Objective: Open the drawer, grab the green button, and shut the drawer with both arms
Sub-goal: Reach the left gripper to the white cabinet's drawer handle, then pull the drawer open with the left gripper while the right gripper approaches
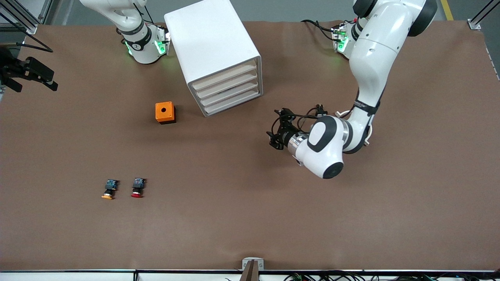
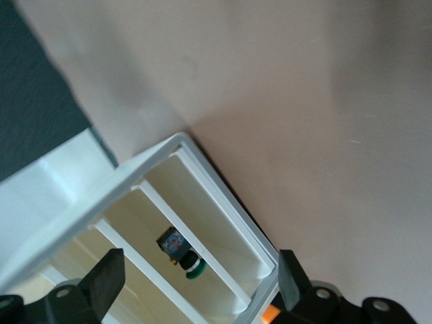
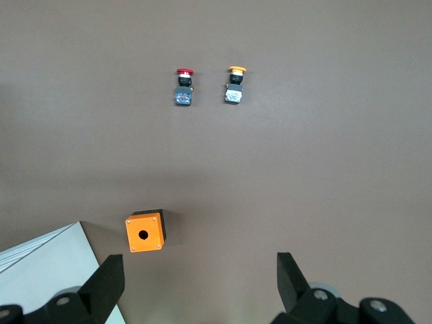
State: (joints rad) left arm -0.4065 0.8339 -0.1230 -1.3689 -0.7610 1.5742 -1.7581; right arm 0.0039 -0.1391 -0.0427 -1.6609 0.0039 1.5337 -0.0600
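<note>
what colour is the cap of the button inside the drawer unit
Green, seen best in the left wrist view.

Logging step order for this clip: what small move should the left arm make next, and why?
Probably ease the open left gripper in toward the front of the drawer unit to catch a drawer front. It sits just in front of the unit, touching nothing, and the green button shows inside a drawer. The right gripper waits, open, high above the table.

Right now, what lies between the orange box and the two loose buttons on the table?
Nothing: the front view shows bare brown table between the orange box and the yellow-capped button and red-capped button.
</note>
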